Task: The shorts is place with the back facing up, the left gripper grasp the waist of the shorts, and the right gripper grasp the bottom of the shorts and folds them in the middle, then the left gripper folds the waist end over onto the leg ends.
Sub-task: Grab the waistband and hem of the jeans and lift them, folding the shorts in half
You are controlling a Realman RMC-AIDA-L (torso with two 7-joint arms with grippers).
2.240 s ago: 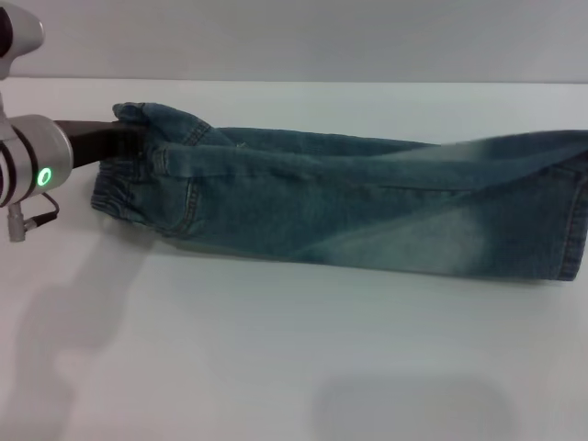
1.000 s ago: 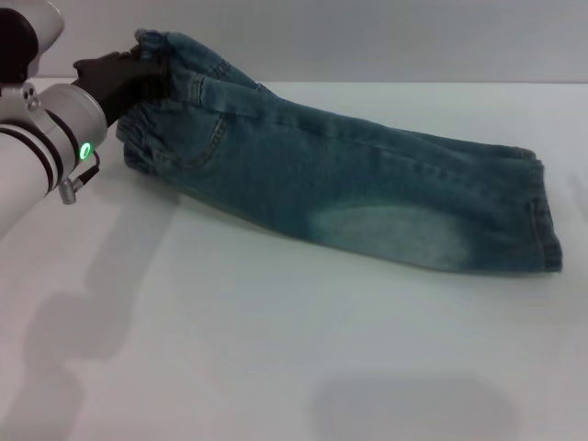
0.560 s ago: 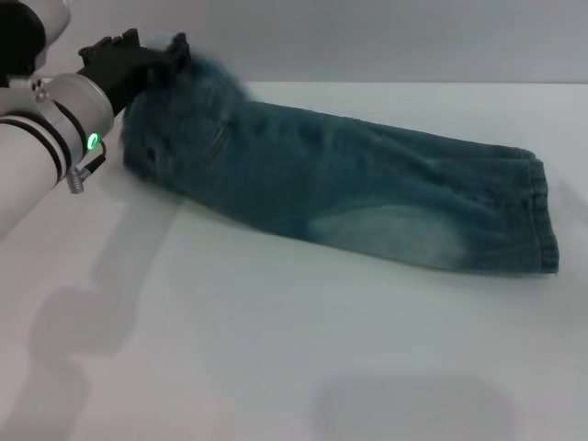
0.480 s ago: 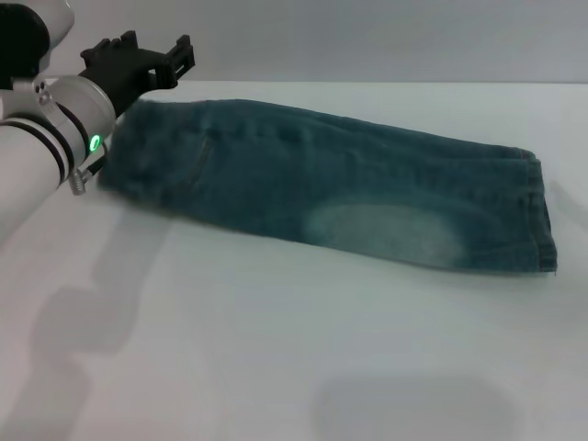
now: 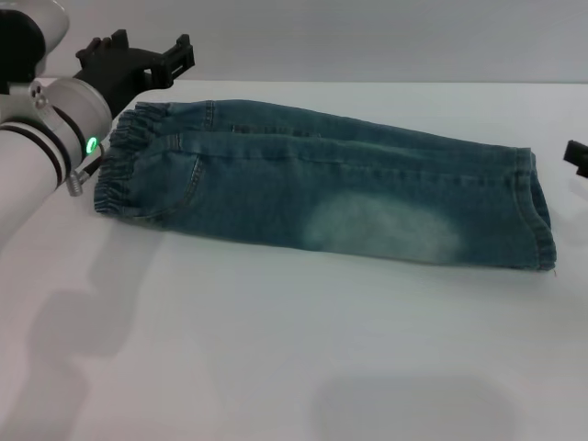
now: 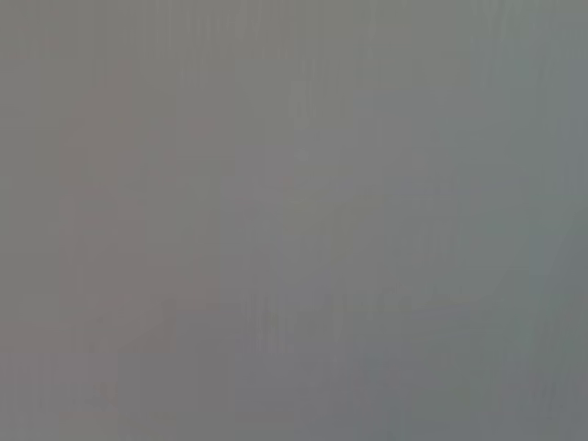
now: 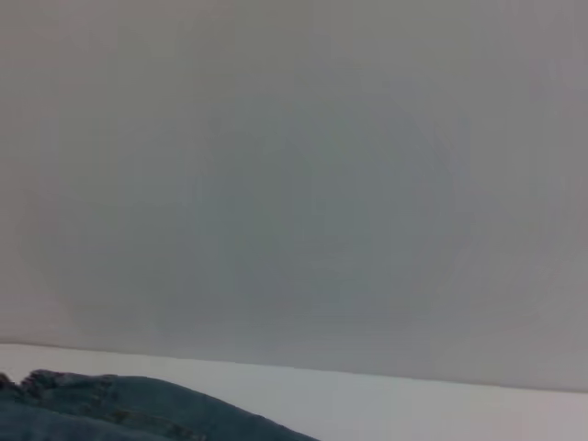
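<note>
The blue denim shorts lie flat on the white table, folded lengthwise into one long strip. The ruffled waist is at the left and the straight leg ends at the right. My left gripper hangs open just above and behind the waist, holding nothing. A black tip of my right gripper shows at the right edge, beside the leg ends and apart from them. A corner of the shorts shows in the right wrist view. The left wrist view shows only grey.
A plain grey wall rises behind the table's far edge. Bare white tabletop stretches in front of the shorts.
The left gripper lifted the waist, then opened and let it go. The waist has dropped back flat on the table. The right gripper's tip has come into view at the right edge.
</note>
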